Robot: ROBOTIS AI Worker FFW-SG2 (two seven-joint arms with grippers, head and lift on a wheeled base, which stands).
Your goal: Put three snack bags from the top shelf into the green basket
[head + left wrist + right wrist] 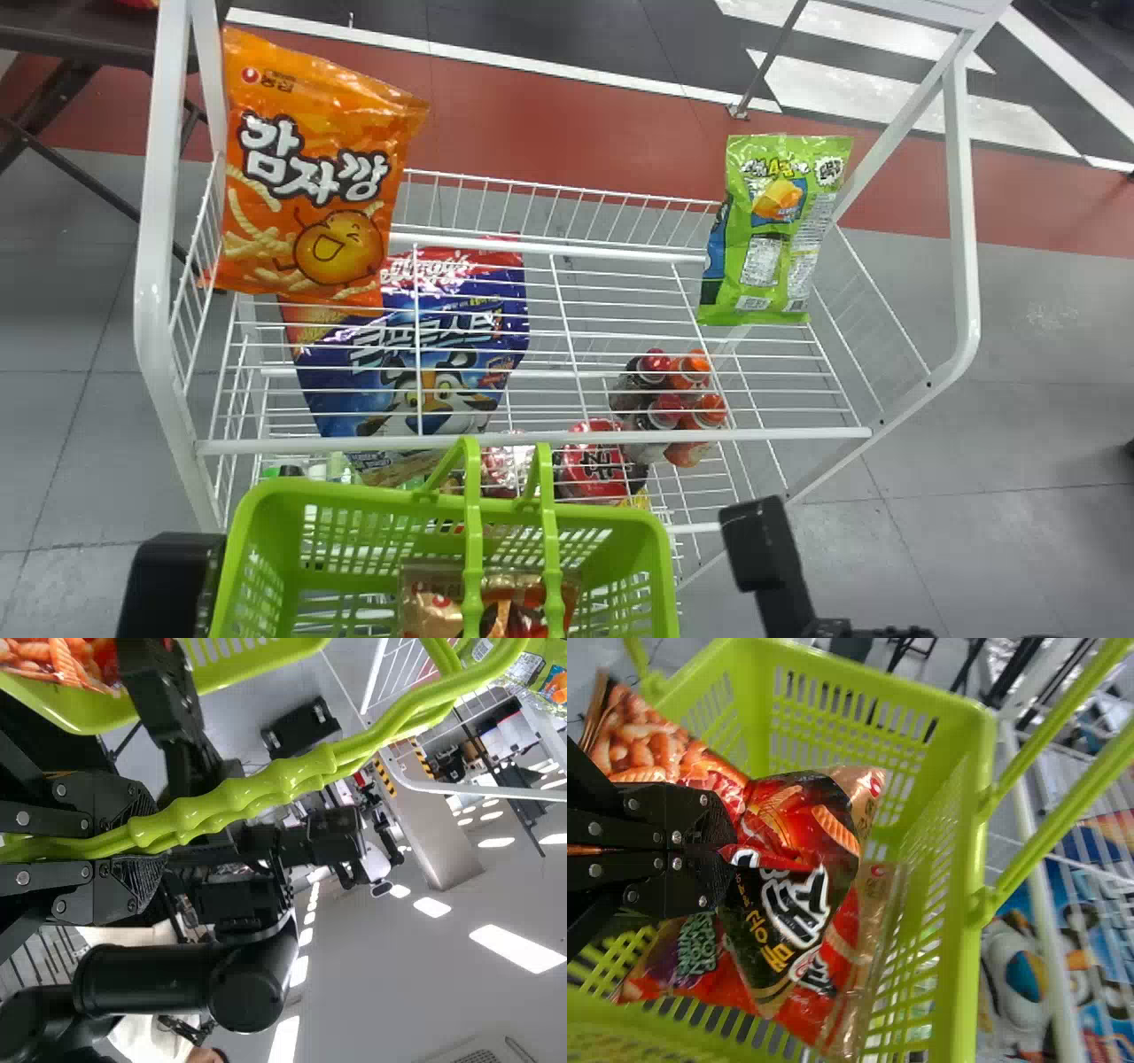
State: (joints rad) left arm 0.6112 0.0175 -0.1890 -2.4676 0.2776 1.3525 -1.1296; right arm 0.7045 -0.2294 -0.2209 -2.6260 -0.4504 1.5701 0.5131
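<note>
On the white wire top shelf, an orange plastic snack bag stands beside the left edge, near the back-left corner. Below it, on a lower shelf, there is a big blue-and-red plastic bag. The light-green perforated plastic basket is before the front edge of the top shelf. My left claw is closed around its two green handles. Inside the basket, my right claw is clamped on a crumpled red-and-black snack bag, and under this one lies another red snack bag. At the right edge of the top shelf, near the back-right corner, a bright green plastic snack bag stands upright.
</note>
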